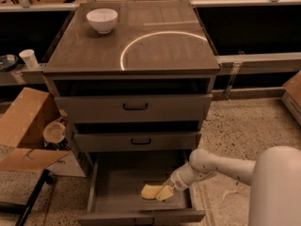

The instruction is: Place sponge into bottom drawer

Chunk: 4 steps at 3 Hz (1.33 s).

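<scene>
The bottom drawer (113,182) is pulled open at the foot of the grey-brown cabinet. The pale yellow sponge (150,191) lies low on the drawer's floor, right of the middle. My gripper (164,192) reaches in from the right over the drawer's side and sits at the sponge's right end, touching it. The white arm stretches away to the lower right.
A white bowl (102,20) stands on the cabinet top at the back left. Two shallower drawers (135,108) above are slightly open. An open cardboard box (26,131) with a cup sits on the floor to the left. A paper cup (29,58) stands on the left shelf.
</scene>
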Motion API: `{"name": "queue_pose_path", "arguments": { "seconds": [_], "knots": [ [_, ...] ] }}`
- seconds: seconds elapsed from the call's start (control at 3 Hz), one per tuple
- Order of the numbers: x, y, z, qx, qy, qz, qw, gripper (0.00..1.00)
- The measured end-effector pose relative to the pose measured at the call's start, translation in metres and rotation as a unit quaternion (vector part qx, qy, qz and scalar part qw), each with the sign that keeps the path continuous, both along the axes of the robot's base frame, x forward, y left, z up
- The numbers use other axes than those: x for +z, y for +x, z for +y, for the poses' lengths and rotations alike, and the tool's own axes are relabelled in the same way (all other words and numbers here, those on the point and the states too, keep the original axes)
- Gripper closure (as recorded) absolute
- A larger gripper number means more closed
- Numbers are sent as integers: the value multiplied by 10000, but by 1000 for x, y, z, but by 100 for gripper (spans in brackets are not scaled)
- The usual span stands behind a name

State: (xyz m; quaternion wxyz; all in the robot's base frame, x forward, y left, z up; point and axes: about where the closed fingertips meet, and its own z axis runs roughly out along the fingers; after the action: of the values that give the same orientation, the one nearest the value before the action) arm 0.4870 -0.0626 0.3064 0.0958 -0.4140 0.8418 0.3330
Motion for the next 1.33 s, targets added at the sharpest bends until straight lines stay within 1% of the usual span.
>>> {"name": "queue_pose_path", "arguments": {
  "seconds": [0.33, 0.67, 1.0, 1.33],
  "knots": [
    [-70, 3, -8, -199, 125, 361, 9991, 59],
    [-121, 9, -15, -320, 247, 570, 9976, 28],
    [-137, 13, -20, -336, 295, 561, 9974, 5],
    [-137, 20, -26, -307, 371, 376, 9981, 0]
  ]
}}
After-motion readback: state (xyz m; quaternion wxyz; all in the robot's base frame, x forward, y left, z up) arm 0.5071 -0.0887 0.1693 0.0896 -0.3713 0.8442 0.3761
